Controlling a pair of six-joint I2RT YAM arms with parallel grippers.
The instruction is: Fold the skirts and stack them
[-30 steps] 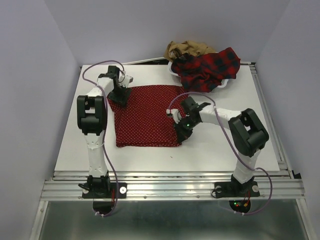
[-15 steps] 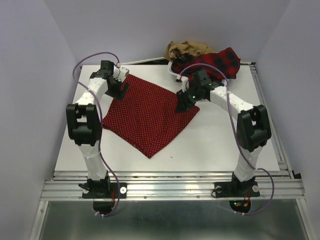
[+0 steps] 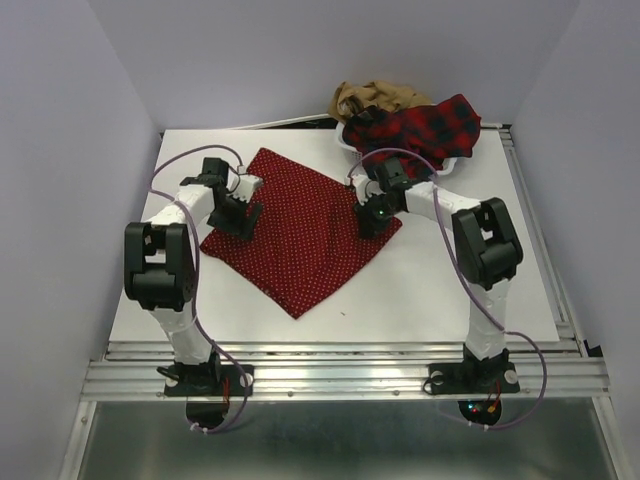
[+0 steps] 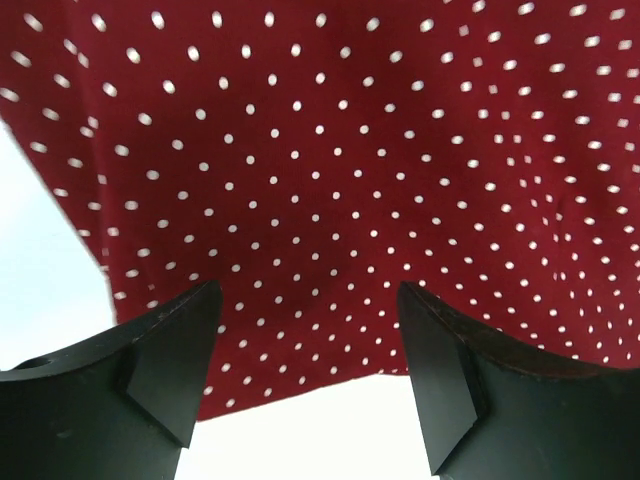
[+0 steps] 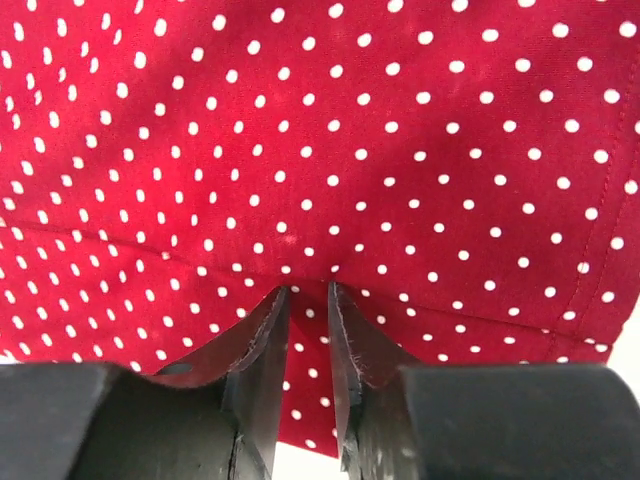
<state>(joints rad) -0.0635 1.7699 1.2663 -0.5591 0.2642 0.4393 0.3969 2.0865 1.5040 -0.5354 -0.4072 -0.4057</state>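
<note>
The red skirt with tiny white dots [image 3: 300, 235] lies flat on the white table [image 3: 450, 280], turned like a diamond. My left gripper [image 3: 238, 214] is at its left edge. In the left wrist view it [image 4: 308, 300] is open, its jaws wide apart over the skirt's hem [image 4: 330, 200], holding nothing. My right gripper [image 3: 373, 216] is at the skirt's right corner. In the right wrist view it [image 5: 308, 297] is still closing on the dotted cloth [image 5: 350, 130]. The red-and-black plaid skirt [image 3: 420, 130] and the tan-brown skirt [image 3: 375, 97] lie bunched at the back right.
A white mesh basket [image 3: 349, 144] under the plaid and tan skirts stands at the table's far right corner. A metal rail [image 3: 340, 365] runs along the near edge. Purple walls close in the left, right and back.
The red skirt went from lying square to lying as a diamond. Since then my left gripper has come nearer along its left edge, and my right gripper has shifted slightly nearer at the right corner.
</note>
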